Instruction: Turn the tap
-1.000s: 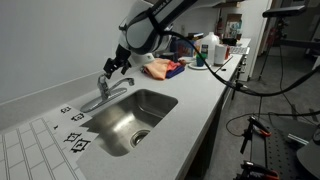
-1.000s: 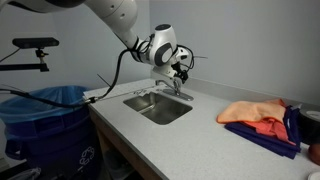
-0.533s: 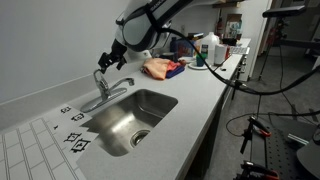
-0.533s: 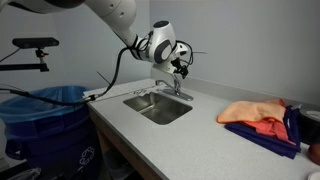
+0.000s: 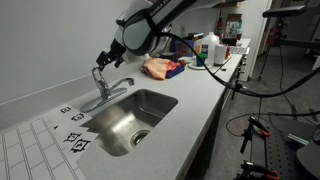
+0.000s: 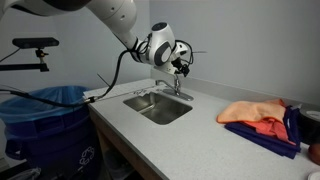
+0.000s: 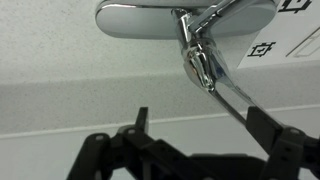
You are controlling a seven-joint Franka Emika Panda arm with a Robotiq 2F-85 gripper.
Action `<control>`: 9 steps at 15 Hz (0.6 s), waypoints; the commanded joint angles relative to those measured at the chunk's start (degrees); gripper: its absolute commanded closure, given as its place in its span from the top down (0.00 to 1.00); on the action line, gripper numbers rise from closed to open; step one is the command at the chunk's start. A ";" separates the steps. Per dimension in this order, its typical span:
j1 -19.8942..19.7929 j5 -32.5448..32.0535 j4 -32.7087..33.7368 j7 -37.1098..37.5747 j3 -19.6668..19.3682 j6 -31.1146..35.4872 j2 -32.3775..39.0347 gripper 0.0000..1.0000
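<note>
Gripper (image 5: 102, 64) hangs just above the tap (image 5: 104, 92), jaws spread wide, holding nothing. Tap stands on its base plate at the back edge of the bench, by the wall, right behind the sink (image 5: 160, 103). In the wrist view the tap's chrome arm runs down between the fingers (image 7: 141, 122); can't tell if it touches either. Cloths (image 5: 163, 68) lie further along the back edge.
</note>
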 commanded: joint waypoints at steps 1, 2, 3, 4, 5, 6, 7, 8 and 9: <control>1.83 -1.40 2.53 1.86 -1.79 3.77 1.83 1.00; 2.14 -1.49 2.62 1.95 -2.14 4.43 2.06 1.00; 2.39 -1.53 2.70 2.02 -2.44 5.13 2.26 1.00; 2.58 -1.66 2.45 1.95 -2.84 5.65 2.06 1.00; 1.65 -1.59 -0.25 0.95 -2.63 5.49 -1.23 1.00; 1.94 -1.84 -0.81 0.94 -3.15 5.94 -1.66 1.00; 2.11 -2.10 -1.69 0.95 -3.59 6.20 -2.42 1.00; 2.18 -2.61 -2.41 0.96 -4.21 5.55 -3.22 1.00; 1.54 -2.65 -3.27 0.51 -3.65 4.53 -4.31 1.00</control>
